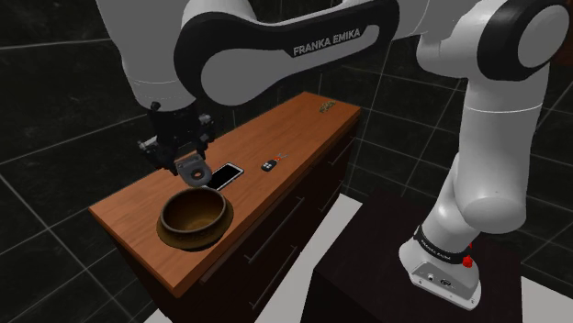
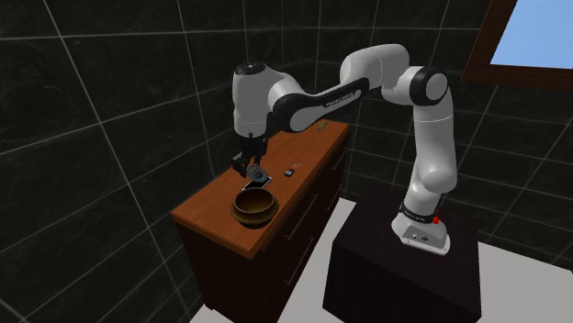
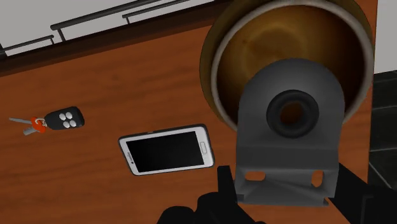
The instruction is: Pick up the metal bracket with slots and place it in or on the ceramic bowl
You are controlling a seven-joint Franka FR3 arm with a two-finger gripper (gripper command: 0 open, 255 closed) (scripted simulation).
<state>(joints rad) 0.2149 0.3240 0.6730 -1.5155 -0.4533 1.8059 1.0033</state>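
Grey metal sits in my claw point(image 3: 286, 191): I am clenched on the slotted bracket point(image 3: 289, 137), one finger on each side of its base. It hangs over the rim of the brown glazed bowl point(image 3: 254, 44) directly below me. Beside my claw a smartphone point(image 3: 167, 149) lies on the wooden worktop point(image 3: 95, 83), with a key fob point(image 3: 65, 118) farther off.

Phone point(image 3: 167, 150) nr key fob point(image 3: 63, 118), wood cabinet top point(image 1: 296, 127), dark tiled wall point(image 1: 55, 92)
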